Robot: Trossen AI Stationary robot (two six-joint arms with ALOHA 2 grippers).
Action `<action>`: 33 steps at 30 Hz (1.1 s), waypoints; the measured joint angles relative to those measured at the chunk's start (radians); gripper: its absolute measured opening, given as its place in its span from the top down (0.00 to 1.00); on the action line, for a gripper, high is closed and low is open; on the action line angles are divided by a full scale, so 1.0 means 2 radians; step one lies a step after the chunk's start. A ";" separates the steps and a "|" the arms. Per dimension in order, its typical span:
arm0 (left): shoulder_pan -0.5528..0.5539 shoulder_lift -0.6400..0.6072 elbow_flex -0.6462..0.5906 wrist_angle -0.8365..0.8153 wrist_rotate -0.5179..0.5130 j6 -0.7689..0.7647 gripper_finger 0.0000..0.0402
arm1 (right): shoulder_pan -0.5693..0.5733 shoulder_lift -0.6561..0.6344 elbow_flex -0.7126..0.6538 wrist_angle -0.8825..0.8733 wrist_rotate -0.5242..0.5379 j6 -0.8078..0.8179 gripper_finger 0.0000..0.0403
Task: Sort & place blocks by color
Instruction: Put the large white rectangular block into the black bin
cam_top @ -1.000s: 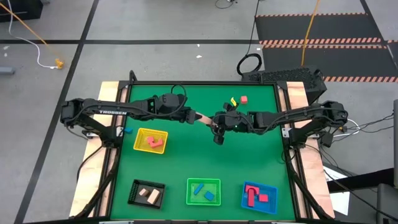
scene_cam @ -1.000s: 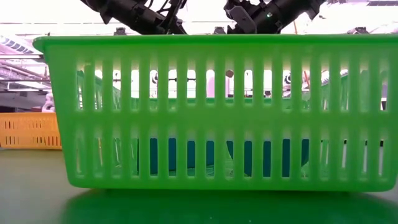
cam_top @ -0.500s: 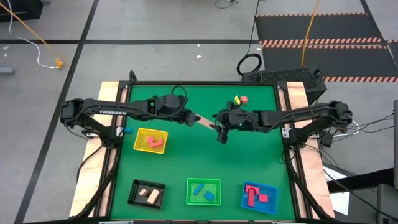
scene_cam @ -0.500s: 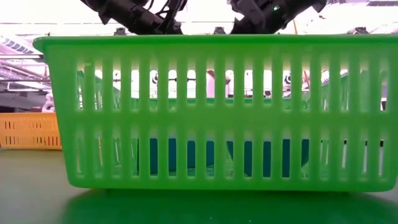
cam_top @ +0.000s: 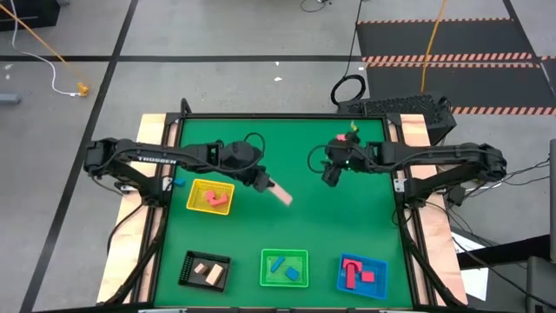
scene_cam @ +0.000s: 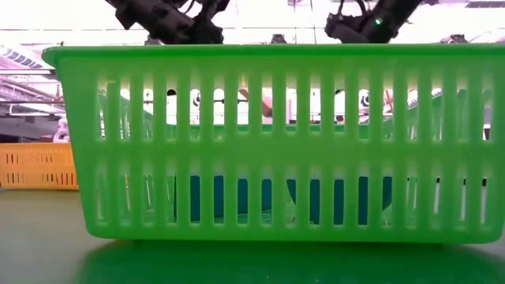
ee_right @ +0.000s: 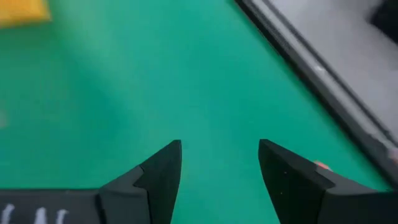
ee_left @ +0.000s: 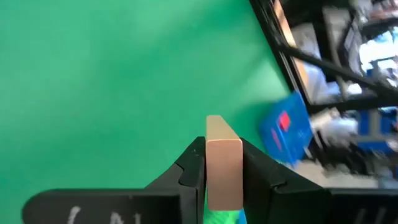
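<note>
My left gripper point(cam_top: 265, 183) is over the middle of the green table, shut on a pale wood bar block point(cam_top: 281, 194) that sticks out past its fingers. My right gripper point(cam_top: 330, 176) hangs open at the far right with nothing between its fingers point(ee_right: 219, 155). A small red block point(ee_right: 321, 165) peeks out beside one of its fingers; from above, small blocks point(cam_top: 352, 130) show only partly behind that arm. Sorted blocks lie in the yellow tray point(cam_top: 198, 186), black tray point(cam_top: 189, 261), green tray point(cam_top: 266, 256) and blue tray point(cam_top: 382, 287). My left gripper pinches the wood bar between its two fingers point(ee_left: 193, 165) on the bar's two long side faces, at its back end point(ee_left: 222, 180). The fingers lie along the bar, slanting down toward the table's near right. The bar is lifted clear, its free end point(ee_left: 215, 123) pointing ahead and down.
The black, green and blue trays stand in a row along the near edge, the yellow one at the middle left. The green basket wall point(scene_cam: 268, 142) fills the low view. A small blue piece point(cam_top: 178, 183) lies at the left rim. Open green table lies between the arms.
My right gripper has drawn away from the bar's end and gone toward the table's right and far edge, keeping its height. My left gripper has kept the bar and swung it toward the near edge, tipping its free end downward.
</note>
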 joint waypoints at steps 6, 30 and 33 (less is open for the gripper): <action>-0.065 -0.003 0.000 -0.001 0.022 -0.082 0.84 | -0.030 -0.004 0.000 -0.065 0.002 0.000 0.49; -0.312 -0.054 0.000 -0.152 0.002 -0.455 0.83 | -0.038 -0.003 -0.145 0.025 -0.077 0.013 0.49; -0.331 -0.053 0.000 -0.173 0.004 -0.474 0.83 | -0.038 -0.003 -0.147 0.029 -0.090 0.013 0.49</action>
